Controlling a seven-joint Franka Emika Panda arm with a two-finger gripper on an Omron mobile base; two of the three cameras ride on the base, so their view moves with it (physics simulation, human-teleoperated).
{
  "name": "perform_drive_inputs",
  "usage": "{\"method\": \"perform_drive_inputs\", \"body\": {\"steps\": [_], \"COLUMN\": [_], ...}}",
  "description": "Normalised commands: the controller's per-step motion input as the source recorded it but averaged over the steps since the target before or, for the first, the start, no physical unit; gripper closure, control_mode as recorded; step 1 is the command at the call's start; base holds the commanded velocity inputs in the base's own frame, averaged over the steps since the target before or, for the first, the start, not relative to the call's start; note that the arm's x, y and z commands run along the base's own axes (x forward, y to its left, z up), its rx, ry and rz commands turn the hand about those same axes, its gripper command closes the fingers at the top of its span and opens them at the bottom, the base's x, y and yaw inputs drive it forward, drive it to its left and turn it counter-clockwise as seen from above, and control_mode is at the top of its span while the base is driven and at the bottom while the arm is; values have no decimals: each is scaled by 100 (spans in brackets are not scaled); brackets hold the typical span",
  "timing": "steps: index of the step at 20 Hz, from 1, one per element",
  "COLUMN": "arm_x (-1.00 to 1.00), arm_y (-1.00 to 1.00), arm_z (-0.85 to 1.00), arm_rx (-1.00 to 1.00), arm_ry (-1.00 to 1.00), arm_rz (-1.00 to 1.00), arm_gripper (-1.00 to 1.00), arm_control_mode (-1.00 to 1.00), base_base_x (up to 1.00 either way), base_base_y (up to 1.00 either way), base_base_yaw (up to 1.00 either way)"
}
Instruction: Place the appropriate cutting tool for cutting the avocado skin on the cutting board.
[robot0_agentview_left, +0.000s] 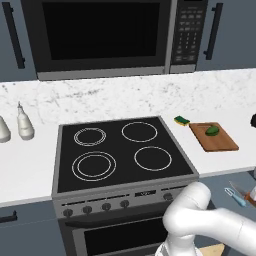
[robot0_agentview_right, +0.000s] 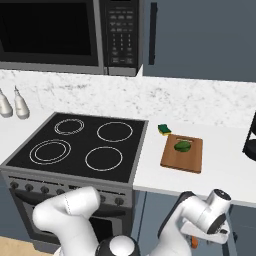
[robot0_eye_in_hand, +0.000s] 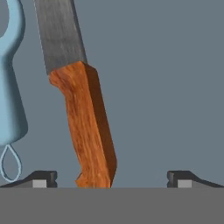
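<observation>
The cutting tool, a knife (robot0_eye_in_hand: 87, 131) with an orange-brown handle and a grey blade, lies on a flat grey surface. My gripper (robot0_eye_in_hand: 113, 179) is open just over the butt of the handle, one fingertip on each side and neither touching it. In the left base view the knife (robot0_agentview_left: 240, 190) sits low, below the counter's front edge at the far right. The brown cutting board (robot0_agentview_left: 222, 141) rests on the white counter right of the stove, with the dark green avocado (robot0_agentview_left: 212, 130) on it. Board (robot0_agentview_right: 190, 159) and avocado (robot0_agentview_right: 183, 146) also appear in the right base view.
A light-blue-handled peeler (robot0_eye_in_hand: 11, 87) lies close beside the knife. A green-and-yellow sponge (robot0_agentview_left: 181, 120) sits at the board's far left corner. The black stove (robot0_agentview_left: 120, 150) is left of the board, two pale bottles (robot0_agentview_left: 24, 124) stand further left, and a dark appliance (robot0_agentview_right: 250, 142) stands at the right.
</observation>
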Motion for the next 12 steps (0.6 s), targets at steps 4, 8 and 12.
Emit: {"method": "perform_drive_inputs", "body": {"steps": [4, 8, 12], "arm_x": [4, 14, -8], "arm_y": [0, 0, 0], "arm_z": [-19, -6, -6], "arm_rx": [-1, -7, -4], "arm_ry": [-15, -10, -4], "arm_rz": [1, 0, 0], "arm_gripper": [-100, -100, -100], "arm_control_mode": [-100, -100, -100], "base_base_x": [0, 0, 0], "base_base_y": [0, 0, 0], "base_base_yaw": [0, 0, 0]}}
